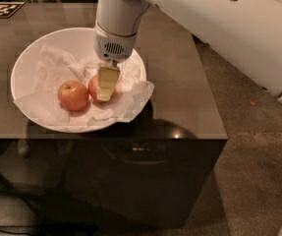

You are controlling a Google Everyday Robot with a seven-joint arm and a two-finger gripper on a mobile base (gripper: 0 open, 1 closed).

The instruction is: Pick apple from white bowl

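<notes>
The white bowl (27,63) sits on the dark table, lined with crumpled white paper (52,65). Two apples lie in it. The apple (93,88) of the task is red-orange and lies right of centre, mostly hidden behind my gripper (106,85). The gripper reaches straight down from the white arm (116,14) and is at this apple, low in the bowl. A second, evenly orange-red apple (73,95) with a dark stem dimple lies just to its left, free of the gripper.
The brown table top (180,82) ends at a front edge just below the bowl and a right edge near the arm. A black-and-white marker tag (2,9) lies at the back left. The floor (248,151) is to the right.
</notes>
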